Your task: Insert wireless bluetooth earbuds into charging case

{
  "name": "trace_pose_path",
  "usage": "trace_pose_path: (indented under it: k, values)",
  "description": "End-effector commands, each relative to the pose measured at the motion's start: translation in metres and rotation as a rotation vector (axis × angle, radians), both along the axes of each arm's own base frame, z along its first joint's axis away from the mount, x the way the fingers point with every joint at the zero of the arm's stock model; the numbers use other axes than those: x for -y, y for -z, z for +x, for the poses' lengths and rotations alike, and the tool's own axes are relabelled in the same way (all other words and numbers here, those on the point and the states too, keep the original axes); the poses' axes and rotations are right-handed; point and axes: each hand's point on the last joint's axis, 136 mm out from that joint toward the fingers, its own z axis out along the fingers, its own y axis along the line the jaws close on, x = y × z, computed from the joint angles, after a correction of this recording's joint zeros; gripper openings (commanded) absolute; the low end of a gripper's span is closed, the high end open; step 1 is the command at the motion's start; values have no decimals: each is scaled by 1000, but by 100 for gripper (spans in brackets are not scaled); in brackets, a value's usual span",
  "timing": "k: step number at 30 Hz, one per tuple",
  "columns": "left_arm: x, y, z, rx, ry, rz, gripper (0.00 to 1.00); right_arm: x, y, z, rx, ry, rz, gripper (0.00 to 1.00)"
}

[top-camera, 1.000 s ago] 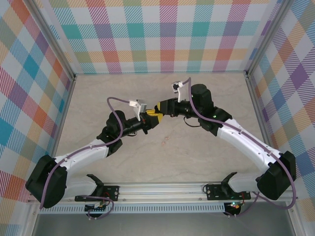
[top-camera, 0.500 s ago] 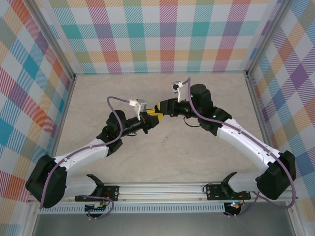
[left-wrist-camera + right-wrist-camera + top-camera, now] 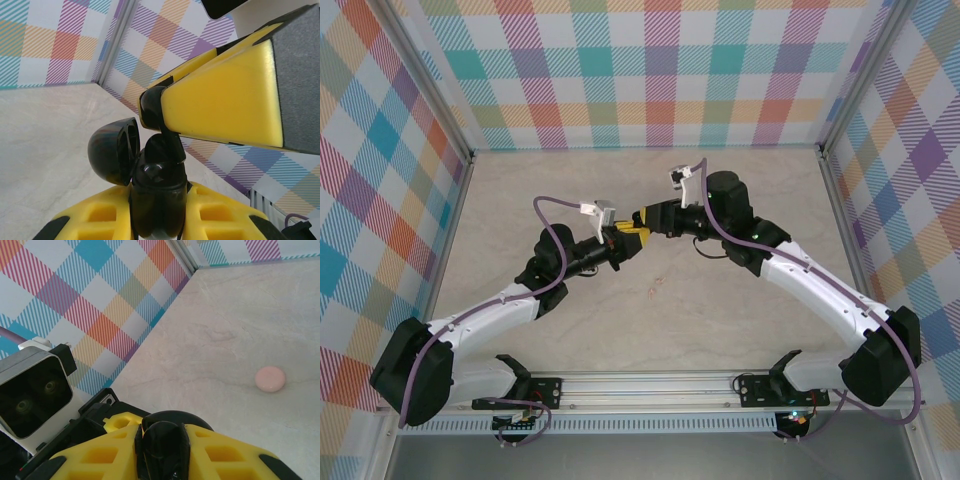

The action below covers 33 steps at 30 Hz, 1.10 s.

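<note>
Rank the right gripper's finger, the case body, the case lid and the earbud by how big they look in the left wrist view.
Largest: right finger, by far.
Next: case body and lid, which look about alike, so no ranking between them.
Smallest: earbud, partly hidden where it enters the case.

The top camera looks steeply down from behind the arm bases (image 3: pixel 520 385) at frame bottom, covering the whole table (image 3: pixel 520 190). Both wrist cameras sit close behind their own yellow fingers (image 3: pixel 95 217), looking low across the tabletop toward each other, sharing the top view's centre.
</note>
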Motion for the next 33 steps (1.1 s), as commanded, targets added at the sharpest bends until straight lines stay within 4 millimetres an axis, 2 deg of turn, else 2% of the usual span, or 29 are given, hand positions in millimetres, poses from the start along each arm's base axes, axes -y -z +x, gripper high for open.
trace_pose_path:
  k: [1,13,21,33]
  values:
    - [2,-33,-5,69,9,-64,16,-2,-2,-1,28,-6,-4,30]
    - [4,-31,-2,53,8,-66,15,-9,1,0,30,12,-19,31]
    - [1,-25,1,44,-23,-36,15,0,4,2,35,49,-61,30]
    - [0,-23,2,42,-33,-16,15,2,7,0,31,44,-87,14]
